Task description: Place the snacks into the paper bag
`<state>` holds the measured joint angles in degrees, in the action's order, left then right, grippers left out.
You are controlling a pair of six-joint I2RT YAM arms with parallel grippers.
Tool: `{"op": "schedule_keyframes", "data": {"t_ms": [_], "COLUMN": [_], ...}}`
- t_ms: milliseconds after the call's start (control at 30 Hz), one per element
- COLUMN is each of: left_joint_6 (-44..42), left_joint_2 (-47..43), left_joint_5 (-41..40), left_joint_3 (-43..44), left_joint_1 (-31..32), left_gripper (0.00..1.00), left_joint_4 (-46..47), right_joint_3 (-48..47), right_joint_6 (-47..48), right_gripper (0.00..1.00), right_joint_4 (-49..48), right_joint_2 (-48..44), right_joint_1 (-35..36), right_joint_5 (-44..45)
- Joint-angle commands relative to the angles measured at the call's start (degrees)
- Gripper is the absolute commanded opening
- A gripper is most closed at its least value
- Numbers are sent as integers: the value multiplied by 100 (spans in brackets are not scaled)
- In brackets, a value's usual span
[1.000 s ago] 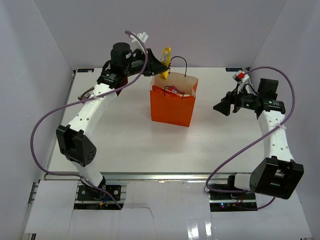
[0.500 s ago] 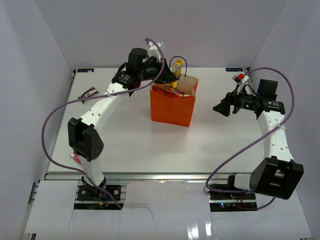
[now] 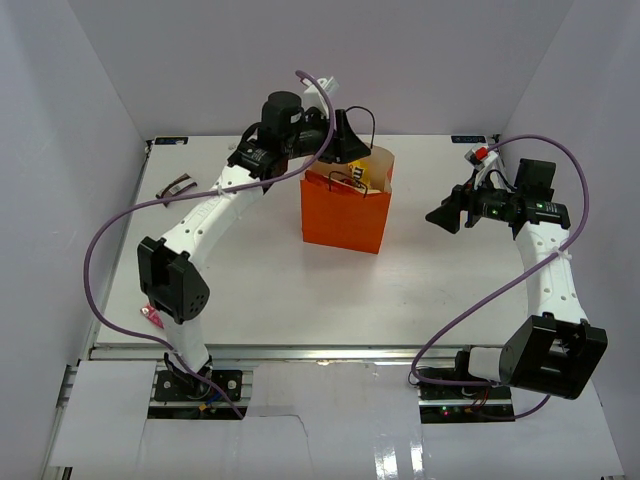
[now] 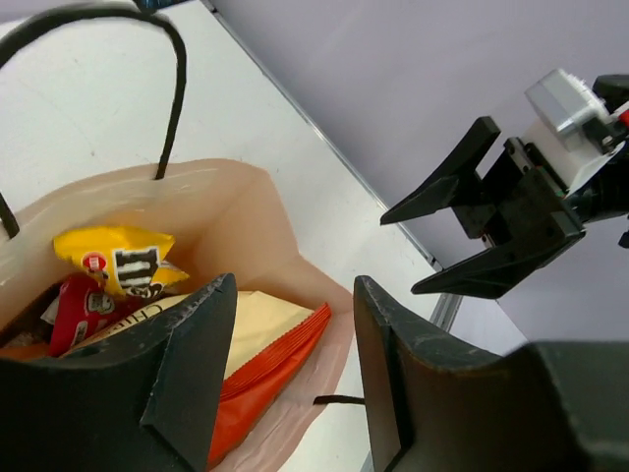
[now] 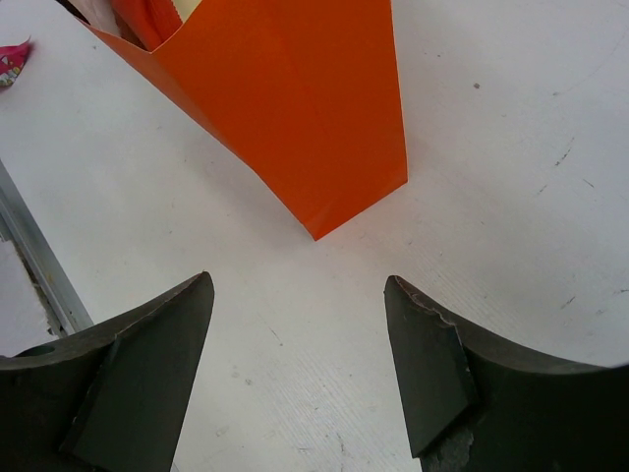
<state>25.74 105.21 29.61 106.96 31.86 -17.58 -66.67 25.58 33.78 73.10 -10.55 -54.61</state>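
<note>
Dropped since last frame: yellow M&M's packet (image 4: 118,261) now sits in bag (image 4: 246,211), my left gripper (image 4: 295,282) apart over it, right gripper (image 5: 297,278) apart, empty.

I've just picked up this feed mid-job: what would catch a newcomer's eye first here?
The upright orange paper bag stands toward the far middle of the white table, with the left gripper open right above its mouth. Inside lie a small yellow candy packet and the red-orange crisp packet. To the bag's right, the right gripper hangs open and empty, pointing at it.
</note>
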Motion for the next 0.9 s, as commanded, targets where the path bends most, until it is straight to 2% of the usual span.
{"op": "schedule_keyframes", "data": {"t_ms": [0,167,200,300,333,400,433,500,533,600,633,767,800,833,867], "left_joint_6": [-103,-464,-456,-19,201,850,1037,1415,1834,2459,3167,5005,5316,5893,6116], "left_joint_2": [-281,-1334,-1597,-2853,-3144,-3822,-3963,-4131,-4122,-3956,-3877,-3271,-3131,-2816,-2639], "left_joint_5": [-261,-1946,-2602,-3730,-3717,-3149,-2954,-2304,-1805,-1581,-1676,-2352,-2424,-2546,-2582], "left_joint_3": [465,231,3,-1533,-2408,-3186,-3816,-4330,-4759,-5104,-5262,-5912,-6019,-6107,-6151], "left_joint_1": [22,-30,-65,-398,-956,-1758,-2580,-3427,-4067,-4493,-4739,-4864,-4856,-4856,-4864], "left_gripper": [61,66,68,77,79,79,79,81,82,82,82,86,86,86,86], "left_joint_4": [27,-623,-693,-790,-825,-913,-957,-931,-748,-528,-222,745,1400,1694,2045], "right_joint_3": [-30,5,31,154,181,243,260,260,252,243,251,313,356,374,392], "right_joint_6": [-10,78,87,122,122,114,87,70,70,70,78,175,192,201,219], "right_gripper": [76,76,76,76,76,76,76,76,76,76,76,76,76,76,76], "right_joint_4": [-12,67,59,41,24,-12,-29,-64,-65,-99,-117,-126,-126,-135,-126], "right_joint_2": [-121,-121,-138,-121,-112,-77,-24,37,46,73,81,108,108,117,117], "right_joint_1": [-35,-26,-35,-27,-26,-27,-26,-26,-26,-26,-18,-18,-26,-26,-18], "right_joint_5": [-155,-111,-94,-85,-85,-111,-111,-111,-103,-85,-68,3,12,12,29]}}
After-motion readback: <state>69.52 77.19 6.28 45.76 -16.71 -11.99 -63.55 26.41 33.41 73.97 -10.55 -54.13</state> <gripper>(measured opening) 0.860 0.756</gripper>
